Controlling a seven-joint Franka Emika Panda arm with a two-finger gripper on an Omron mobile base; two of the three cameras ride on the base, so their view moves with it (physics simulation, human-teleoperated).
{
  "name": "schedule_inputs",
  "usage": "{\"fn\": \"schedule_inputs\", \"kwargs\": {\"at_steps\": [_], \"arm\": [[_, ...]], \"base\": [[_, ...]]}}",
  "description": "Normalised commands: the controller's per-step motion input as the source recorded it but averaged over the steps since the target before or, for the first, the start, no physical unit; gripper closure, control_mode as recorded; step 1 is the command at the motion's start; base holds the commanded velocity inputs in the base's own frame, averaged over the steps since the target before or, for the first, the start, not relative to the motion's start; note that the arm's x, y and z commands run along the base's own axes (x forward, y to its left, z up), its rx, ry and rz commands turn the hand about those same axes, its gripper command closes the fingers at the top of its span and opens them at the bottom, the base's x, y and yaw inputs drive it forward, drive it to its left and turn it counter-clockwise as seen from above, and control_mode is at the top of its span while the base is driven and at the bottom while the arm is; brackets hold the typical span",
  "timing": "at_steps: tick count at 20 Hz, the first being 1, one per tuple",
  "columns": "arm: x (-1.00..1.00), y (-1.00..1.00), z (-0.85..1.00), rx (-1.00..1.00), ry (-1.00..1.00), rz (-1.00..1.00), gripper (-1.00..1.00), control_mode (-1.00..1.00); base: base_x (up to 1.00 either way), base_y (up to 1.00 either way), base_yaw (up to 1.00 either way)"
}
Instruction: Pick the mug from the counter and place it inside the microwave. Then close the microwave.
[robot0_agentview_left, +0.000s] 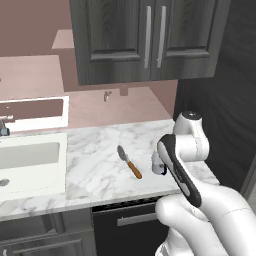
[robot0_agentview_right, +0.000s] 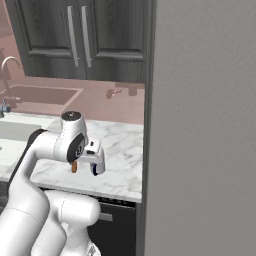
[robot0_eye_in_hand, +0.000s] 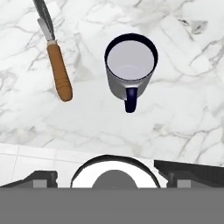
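now, line by line:
gripper (robot0_eye_in_hand: 112, 175): jaws spread wide, nothing between them; hovering above the counter, looking straight down, with the dark finger tips low in the hand view, one at each side.
fingers (robot0_eye_in_hand: 186, 171): dark, well apart, clear of the mug.
gripper from the base: in the right base view (robot0_agentview_right: 95, 162), hanging off the white wrist over the front part of the marble; mostly hidden behind the forearm in the left base view.
mug (robot0_eye_in_hand: 130, 72): upright on the counter, mouth open upward, pale inside, dark blue rim and handle; handle turned toward the gripper side of the hand view; seen just under the wrist in the left base view (robot0_agentview_left: 158, 163), partly covered by the arm.
knife (robot0_eye_in_hand: 56, 61): lying flat beside the mug, not touching it; orange-brown handle, grey blade; set diagonally on the marble in the left base view (robot0_agentview_left: 129, 161).
counter (robot0_agentview_left: 95, 155): white marble with grey veins, carrying mug and knife, over dark cabinets.
sink (robot0_agentview_left: 27, 155): set in the counter to the left, well apart from the mug.
wall cabinets (robot0_agentview_left: 145, 37): dark grey, two long bar handles, doors shut, above the pinkish-brown back ledge.
tall grey panel (robot0_agentview_right: 205, 125): standing to the right of the counter in the right base view.
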Motion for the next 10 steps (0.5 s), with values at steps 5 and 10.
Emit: {"fn": "schedule_inputs", "kwargs": {"at_steps": [5,10], "arm": [[0.03,0.0,-0.16,0.0,0.0,0.0,-1.0,-1.0],[0.13,0.0,0.0,-0.03,0.0,0.0,-1.0,-1.0]], "base": [[0.0,0.0,0.0],[0.0,0.0,0.0]]}}
